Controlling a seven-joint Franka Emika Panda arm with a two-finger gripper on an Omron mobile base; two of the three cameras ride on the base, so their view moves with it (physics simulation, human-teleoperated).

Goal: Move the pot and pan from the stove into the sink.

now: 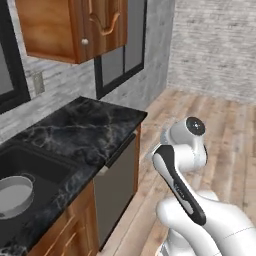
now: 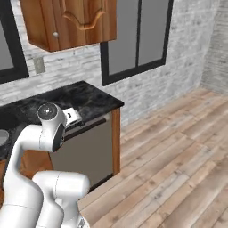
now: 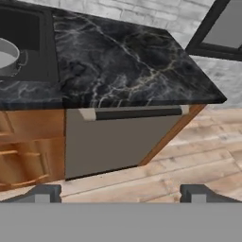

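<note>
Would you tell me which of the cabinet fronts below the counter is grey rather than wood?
It is the flat grey panel with the long bar handle under the counter's right end; the fronts beside it, under the sink, are brown wood.

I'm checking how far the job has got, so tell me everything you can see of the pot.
The pot is a round grey metal vessel with low straight walls and a pale, bare inside. It sits upright inside the black sink, on the basin floor, cut off by the left edge of the left base view. In the hand view a small loop handle shows on its side. Nothing lies in it as far as can be seen, and the gripper, open, is away from it, over the wooden floor.
</note>
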